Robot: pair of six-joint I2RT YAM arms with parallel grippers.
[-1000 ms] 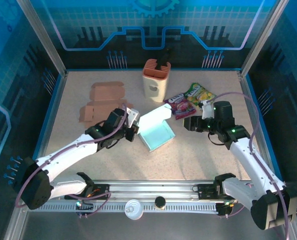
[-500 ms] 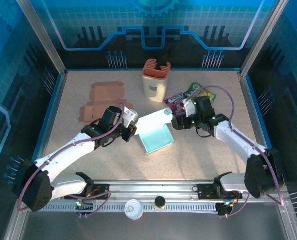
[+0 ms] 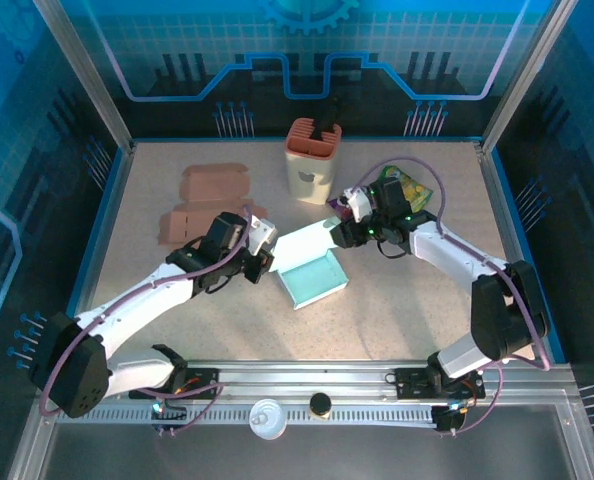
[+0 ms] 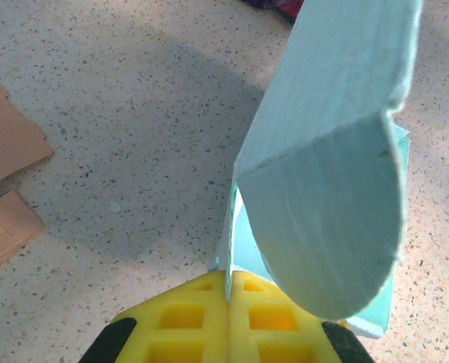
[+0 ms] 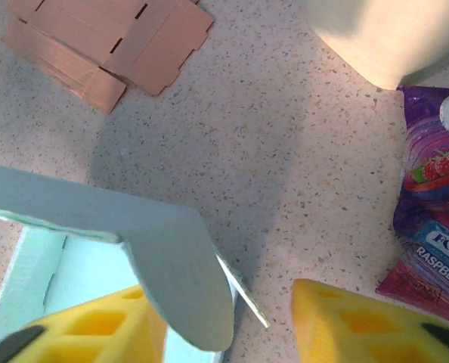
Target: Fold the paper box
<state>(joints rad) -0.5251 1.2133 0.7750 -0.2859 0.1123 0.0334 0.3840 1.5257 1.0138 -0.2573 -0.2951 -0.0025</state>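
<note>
The speckled counter (image 3: pixel 417 300) sits inside a blue-walled frame, and both arms reach in from its near edge. The left arm (image 3: pixel 147 295) stretches diagonally toward the middle, and the right arm (image 3: pixel 457 255) bends back in from the right side.

Between them, near the middle of the counter, lies the paper box (image 3: pixel 312 278). It is pale teal, with its tray open upward and its lid (image 3: pixel 312 238) raised at the far side. A rounded flap (image 5: pixel 179 280) hangs off the lid's end.

A flat brown cardboard blank lies at the far left, well apart from the box. A cream holder with an orange top (image 3: pixel 312 165) stands upright beyond the box. To its right lie a yellow-green snack packet (image 3: pixel 409 188) and a purple raspberry packet (image 5: pixel 428 227), partly covered by the right arm in the overhead view.

The left fingers (image 4: pixel 187 318) are pressed together on the thin left wall of the box, which runs into the seam between their yellow pads. The right fingers (image 5: pixel 360 318) are spread at the lid's right end. The rounded flap lies between them, against the left one and clear of the right.

A white disc (image 3: pixel 265 417) and a black cap (image 3: pixel 320 404) rest on the near rail.
</note>
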